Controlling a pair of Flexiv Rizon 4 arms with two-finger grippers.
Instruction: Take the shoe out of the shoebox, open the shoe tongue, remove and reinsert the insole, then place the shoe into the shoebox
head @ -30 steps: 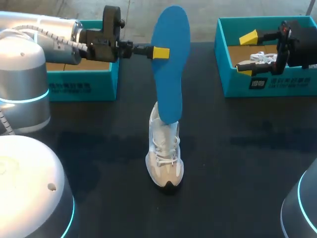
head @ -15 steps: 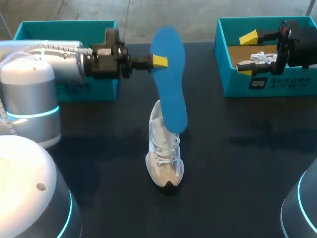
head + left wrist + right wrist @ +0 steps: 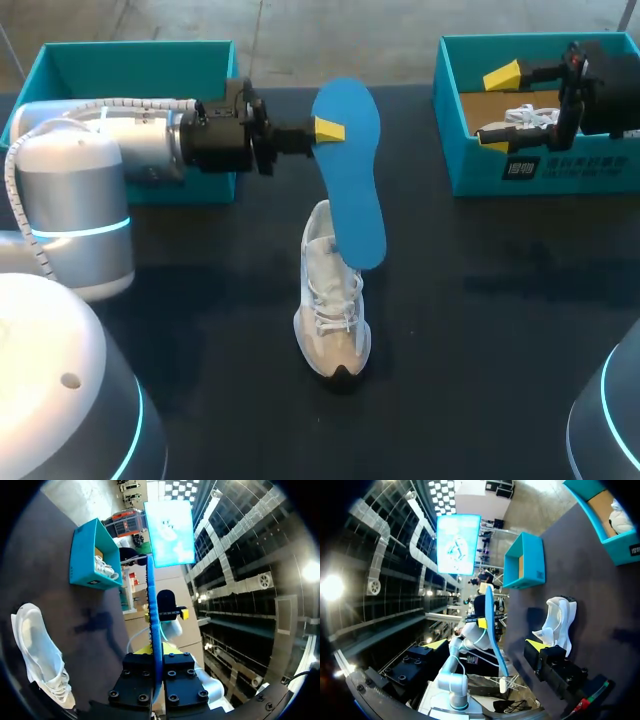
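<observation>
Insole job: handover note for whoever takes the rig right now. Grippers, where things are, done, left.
Left gripper: shut on the blue insole, held in the air above the shoe.
Right gripper: open, holding nothing, over the right shoebox; a second white shoe lies in that box.
The shoe stands mid-table; the left shoebox is behind the left arm.
Done: shoe out, insole out.
Left: reinsert insole, box the shoe.

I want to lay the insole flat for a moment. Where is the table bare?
The widest bare patch is the dark table between the shoe and the right shoebox. A smaller one lies beside the shoe, in front of the left shoebox. The middle is crowded: the insole in the left gripper hangs over the shoe.
</observation>
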